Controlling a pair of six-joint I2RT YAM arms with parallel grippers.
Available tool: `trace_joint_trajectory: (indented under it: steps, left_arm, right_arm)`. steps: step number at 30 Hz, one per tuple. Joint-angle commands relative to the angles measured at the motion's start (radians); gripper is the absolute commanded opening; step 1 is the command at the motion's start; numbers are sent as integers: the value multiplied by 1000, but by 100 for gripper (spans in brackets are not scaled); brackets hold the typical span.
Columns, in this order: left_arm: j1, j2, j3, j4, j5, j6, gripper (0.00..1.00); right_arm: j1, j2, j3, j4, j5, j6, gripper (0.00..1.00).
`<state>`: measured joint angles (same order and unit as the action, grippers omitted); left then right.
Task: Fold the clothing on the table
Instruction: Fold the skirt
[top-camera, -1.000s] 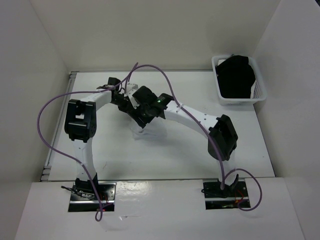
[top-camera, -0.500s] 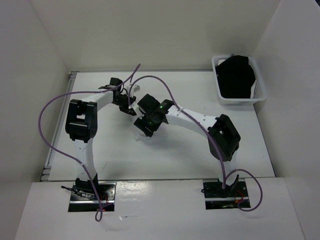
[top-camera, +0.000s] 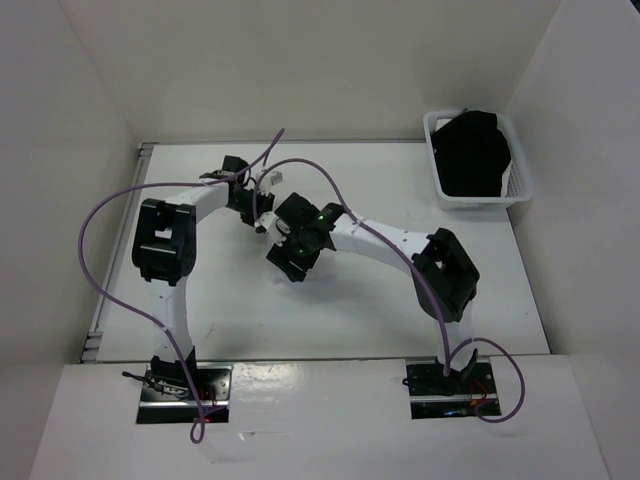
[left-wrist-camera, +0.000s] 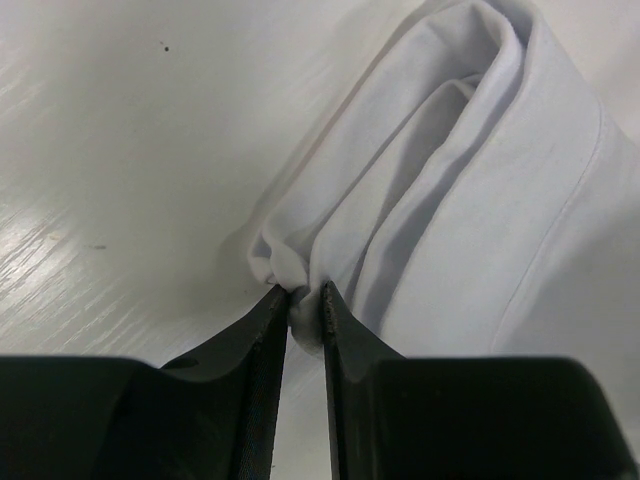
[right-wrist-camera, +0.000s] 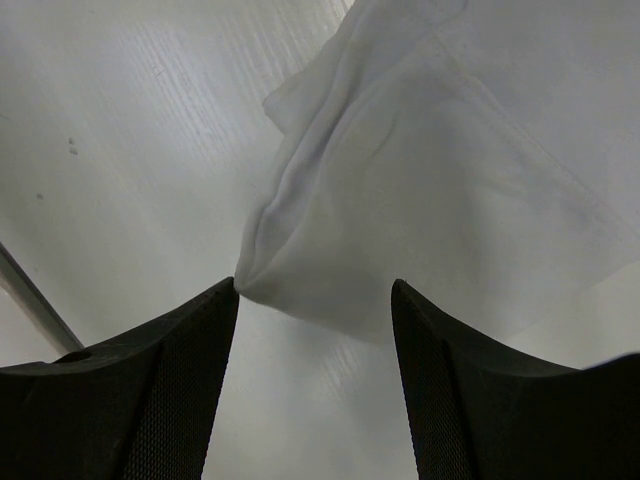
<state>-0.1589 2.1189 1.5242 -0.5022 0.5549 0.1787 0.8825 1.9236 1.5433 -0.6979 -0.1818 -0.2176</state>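
Near the middle of the table, we see the left claw nipped almost shut on a bunched fold at the edge of the clothing, a thin white garment lying rumpled there. Just beside it the right claw stands wide apart, with a folded corner of the cloth ahead of its jaws and nothing pinched. We judge the fabric light, limp and quick to sag or slip, so it is best taken at hems and corners with the layers pinched together. In the far right corner, a basket holds a black garment.
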Motion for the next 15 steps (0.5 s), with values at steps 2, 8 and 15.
trace_joint_trajectory:
  steps: [2, 8, 15]
  left_arm:
    - [-14, -31, -13, -24, 13, 5, 27]
    - [-14, -31, -13, -24, 13, 5, 27]
    - [-14, -22, -13, -33, 22, 5, 27]
  right_arm:
    - [30, 54, -18, 57, -21, -14, 68]
    - [30, 84, -29, 67, -21, -14, 68]
    - [49, 84, -48, 78, -1, -5, 48]
